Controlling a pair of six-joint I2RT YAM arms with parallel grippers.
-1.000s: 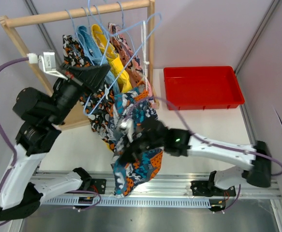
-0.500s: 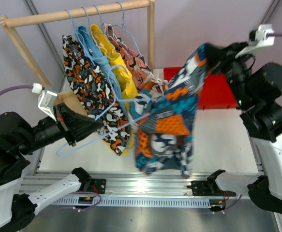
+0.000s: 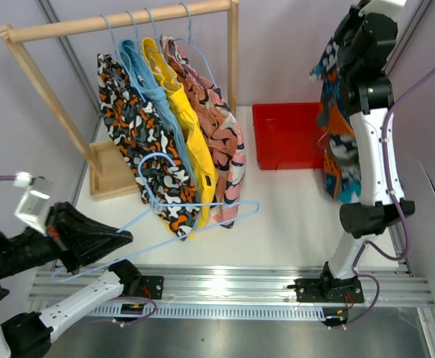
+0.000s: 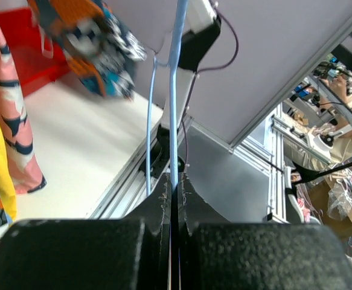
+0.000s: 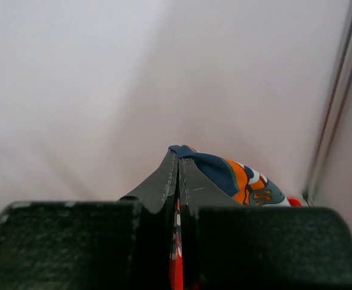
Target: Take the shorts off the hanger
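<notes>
My right gripper (image 3: 342, 39) is raised high at the far right and is shut on the blue-orange patterned shorts (image 3: 336, 142), which hang limp over the red tray (image 3: 284, 134). In the right wrist view the cloth (image 5: 242, 175) is pinched between the closed fingers of that gripper (image 5: 179, 160). My left gripper (image 3: 121, 237) at the near left is shut on an empty light blue wire hanger (image 3: 202, 220). The left wrist view shows that gripper (image 4: 174, 181) clamped on the hanger wire (image 4: 176, 90). Black-orange-white shorts (image 3: 135, 142), light blue shorts (image 3: 144, 78), yellow shorts (image 3: 186, 123) and pink patterned shorts (image 3: 221, 130) hang on the rack.
The wooden rack (image 3: 127, 21) stands at the back left, with its base (image 3: 113, 179) on the white table (image 3: 277, 216). The red tray stands at the back right. A metal rail (image 3: 224, 287) runs along the near edge.
My right gripper has carried the blue-orange shorts up and right, off the hanger, until they hang over the red tray. My left gripper has drawn the now-bare hanger down and toward the near left.
</notes>
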